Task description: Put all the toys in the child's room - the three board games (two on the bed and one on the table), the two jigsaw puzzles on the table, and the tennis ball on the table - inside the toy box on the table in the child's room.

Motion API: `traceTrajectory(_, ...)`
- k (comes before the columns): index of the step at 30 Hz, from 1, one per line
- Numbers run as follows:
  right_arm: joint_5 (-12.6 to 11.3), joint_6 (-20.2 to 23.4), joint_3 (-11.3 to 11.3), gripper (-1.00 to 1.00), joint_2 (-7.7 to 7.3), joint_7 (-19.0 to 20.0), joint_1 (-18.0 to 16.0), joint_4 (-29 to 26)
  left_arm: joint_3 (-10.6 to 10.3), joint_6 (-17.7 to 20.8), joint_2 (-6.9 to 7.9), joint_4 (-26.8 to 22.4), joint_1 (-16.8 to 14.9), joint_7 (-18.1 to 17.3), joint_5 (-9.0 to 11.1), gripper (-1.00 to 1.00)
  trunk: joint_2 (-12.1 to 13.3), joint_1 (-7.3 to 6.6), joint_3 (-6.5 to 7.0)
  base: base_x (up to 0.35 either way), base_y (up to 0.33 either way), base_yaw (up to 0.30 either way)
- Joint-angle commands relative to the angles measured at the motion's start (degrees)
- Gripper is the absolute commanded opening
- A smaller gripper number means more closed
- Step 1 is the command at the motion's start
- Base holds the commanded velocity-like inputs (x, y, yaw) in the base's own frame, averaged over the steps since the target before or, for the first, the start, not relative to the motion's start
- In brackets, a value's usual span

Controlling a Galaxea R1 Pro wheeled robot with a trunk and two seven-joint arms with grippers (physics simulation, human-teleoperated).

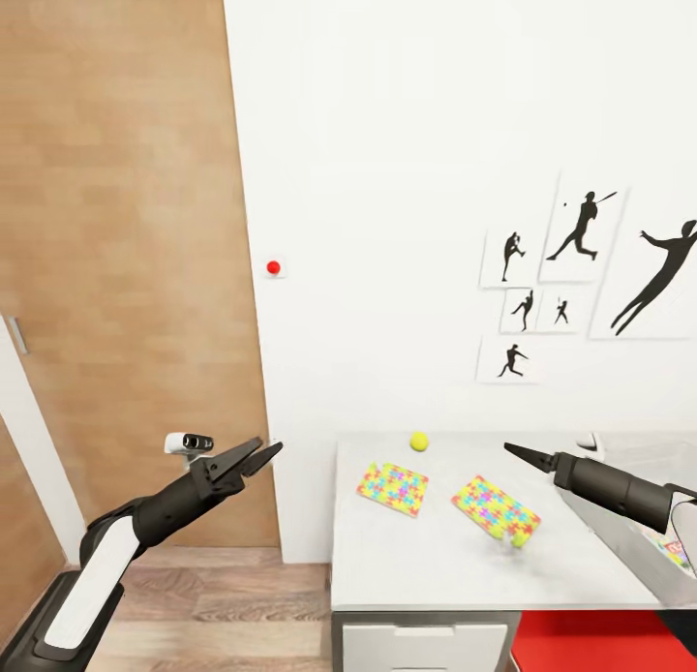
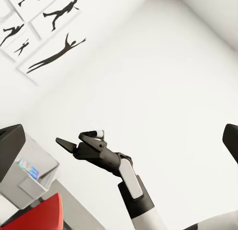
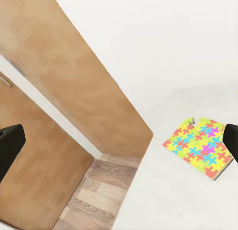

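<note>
Two jigsaw puzzles lie flat on the pale desk (image 1: 581, 575), one nearer the wall corner (image 1: 392, 487) and one further right (image 1: 495, 505), well apart; the tennis ball (image 1: 418, 442) sits behind them near the wall. The toy box (image 1: 644, 546) shows at the desk's right edge, partly behind the right arm. Left tool (image 1: 259, 456) hangs off the desk, wide open, empty. Right tool (image 1: 520, 452) hovers above the desk, spread apart, empty. Judgement: both arms raised for travel, a board game already in the toy box
</note>
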Motion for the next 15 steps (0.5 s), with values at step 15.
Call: traceTrajectory(15, 1.0, 0.2, -0.1, 1.00, 0.03, 0.0, 0.0, 0.1, 0.0, 0.3, 0.06, 2.2, 0.0, 0.0, 0.3, 1.00, 0.0, 0.03, -0.02, 0.171, 0.264, 0.000)
